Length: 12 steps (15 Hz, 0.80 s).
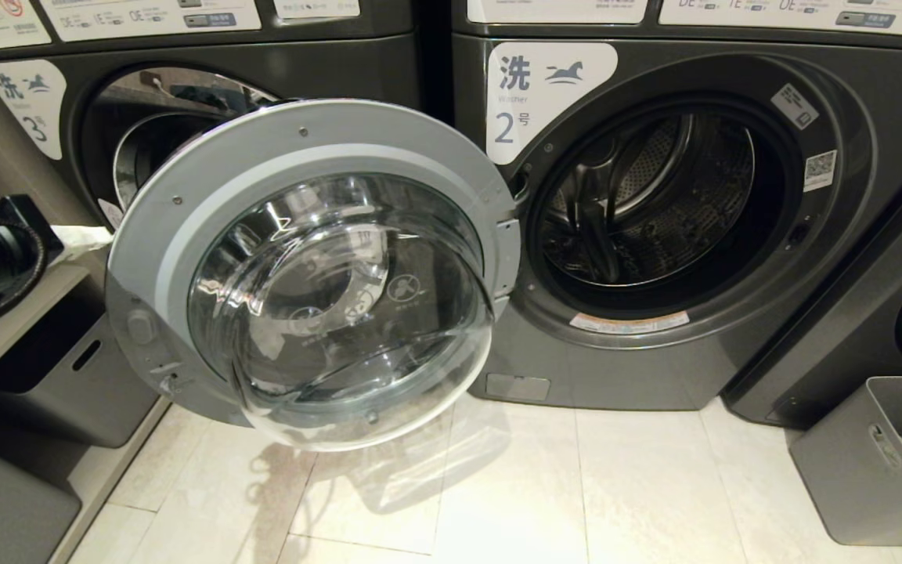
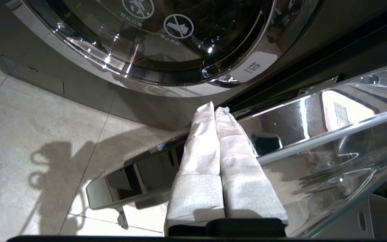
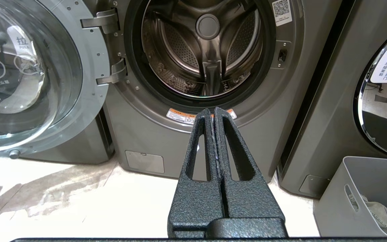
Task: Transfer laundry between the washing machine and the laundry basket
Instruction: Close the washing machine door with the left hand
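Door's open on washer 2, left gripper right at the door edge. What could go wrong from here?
1. The left gripper, shut, sits against the open door rim; it could slip off, or shove the door too far on its hinge.
2. The door swings across the neighbouring washer, narrowing the left side.
3. The laundry basket stands low on the right, easy to clip; right gripper is shut, not ready to grasp.

light: bright overhead | glare: glass door point(image 1: 318, 298) | shadows: soft on floor point(image 1: 514, 486) | focus: sharp

White sticker point(image 1: 545, 98) on the open washing machine point(image 1: 654, 235) reads "洗 2号" — neighbouring machine's sticker point(image 1: 28, 98) "洗 3号"; door tab point(image 2: 254, 66) beyond the left gripper point(image 2: 213, 109) says "拉 PULL".
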Available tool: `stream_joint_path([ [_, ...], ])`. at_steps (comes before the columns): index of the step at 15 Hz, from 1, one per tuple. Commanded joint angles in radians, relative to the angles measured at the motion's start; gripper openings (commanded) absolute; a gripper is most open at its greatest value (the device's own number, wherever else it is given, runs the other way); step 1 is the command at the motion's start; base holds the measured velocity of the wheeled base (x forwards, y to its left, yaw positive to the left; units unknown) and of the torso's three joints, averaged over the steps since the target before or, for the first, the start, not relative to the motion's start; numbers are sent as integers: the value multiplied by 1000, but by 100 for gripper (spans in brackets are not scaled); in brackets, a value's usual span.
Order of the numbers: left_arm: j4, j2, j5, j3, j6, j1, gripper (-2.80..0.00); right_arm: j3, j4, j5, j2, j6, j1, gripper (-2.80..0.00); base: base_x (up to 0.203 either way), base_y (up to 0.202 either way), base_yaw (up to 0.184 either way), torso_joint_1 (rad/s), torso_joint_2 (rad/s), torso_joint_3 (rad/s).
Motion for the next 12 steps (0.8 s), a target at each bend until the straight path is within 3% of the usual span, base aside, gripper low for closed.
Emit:
stream_joint_path([
  [1, -11, 16, -2, 1, -2, 3, -280, 40, -2, 1, 1, -1, 0, -280, 0, 0, 0, 0, 0, 0],
  [9, -11, 34, -9, 4, -5, 2, -280, 40, -2, 1, 0, -1, 0, -280, 0, 0, 0, 0, 0, 0],
  [12, -11, 33, -6, 7, -3, 2, -280, 40, -2, 1, 0, -1, 0, -280, 0, 0, 0, 1, 4, 130],
])
